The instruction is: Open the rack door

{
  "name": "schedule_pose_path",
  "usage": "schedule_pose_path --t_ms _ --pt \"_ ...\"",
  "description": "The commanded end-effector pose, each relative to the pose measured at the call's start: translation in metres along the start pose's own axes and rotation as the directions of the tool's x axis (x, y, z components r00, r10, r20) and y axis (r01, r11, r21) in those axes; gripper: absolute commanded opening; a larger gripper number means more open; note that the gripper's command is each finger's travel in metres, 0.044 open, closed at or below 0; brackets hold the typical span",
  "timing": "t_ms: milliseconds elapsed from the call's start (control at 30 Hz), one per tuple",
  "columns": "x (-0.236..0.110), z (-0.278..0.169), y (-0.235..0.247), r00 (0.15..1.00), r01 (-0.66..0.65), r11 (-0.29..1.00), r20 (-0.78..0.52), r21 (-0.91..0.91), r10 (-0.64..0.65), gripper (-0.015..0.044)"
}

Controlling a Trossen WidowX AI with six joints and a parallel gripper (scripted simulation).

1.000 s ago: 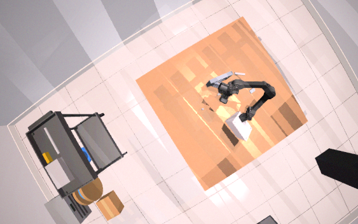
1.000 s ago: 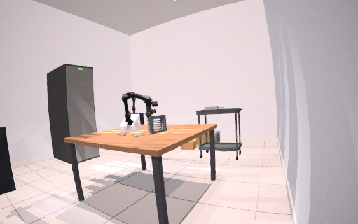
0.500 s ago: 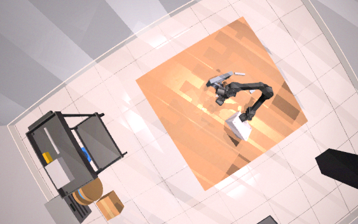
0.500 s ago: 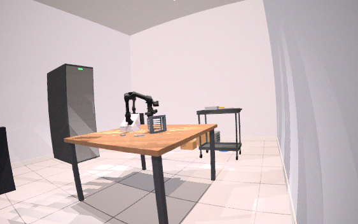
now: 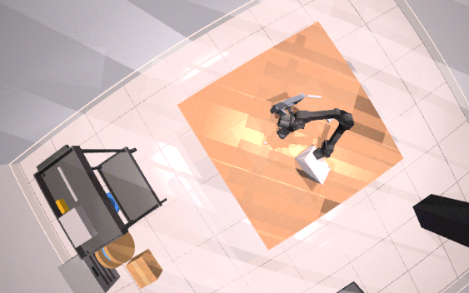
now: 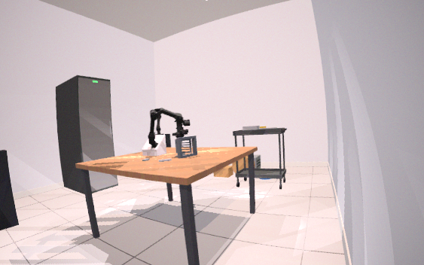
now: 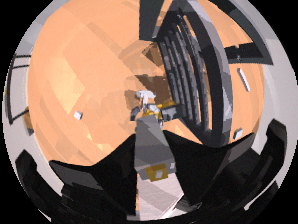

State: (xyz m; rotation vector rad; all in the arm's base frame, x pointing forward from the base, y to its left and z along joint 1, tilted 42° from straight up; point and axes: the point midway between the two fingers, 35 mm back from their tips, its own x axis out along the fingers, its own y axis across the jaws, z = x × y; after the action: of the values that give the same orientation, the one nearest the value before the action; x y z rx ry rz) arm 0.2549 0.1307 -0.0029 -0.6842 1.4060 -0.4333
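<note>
Pincer (image 5: pixel 284 121) (image 6: pixel 180 134) (image 7: pixel 155 145): at the arm's far end, just above and behind the slatted frame; its tips too small to make out.
Slatted frame (image 5: pixel 292 102) (image 6: pixel 186 146) (image 7: pixel 217 75): upright, just below the pincer.
White block (image 5: pixel 313 167) (image 6: pixel 159 145): left of the pincer, slope-topped.
Table (image 5: pixel 232 104) (image 6: pixel 127 170) (image 7: pixel 100 40): wooden, beneath the pincer.
Cabinet (image 5: pixel 453 220) (image 6: pixel 95 128): dark, green-lit, well left of the pincer.
Cart (image 5: pixel 83 175) (image 6: pixel 259 132): wheeled, well right of the pincer.
</note>
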Motion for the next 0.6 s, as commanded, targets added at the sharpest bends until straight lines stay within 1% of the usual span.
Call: schedule_pose_path --t_ms 0,567 --pt "0.0 0.003 0.009 1.0 -0.004 0.997 -0.002 0.082 0.004 0.0011" --pt "-0.001 0.019 0.047 1.0 -0.005 0.928 0.0 0.372 0.006 0.0011"
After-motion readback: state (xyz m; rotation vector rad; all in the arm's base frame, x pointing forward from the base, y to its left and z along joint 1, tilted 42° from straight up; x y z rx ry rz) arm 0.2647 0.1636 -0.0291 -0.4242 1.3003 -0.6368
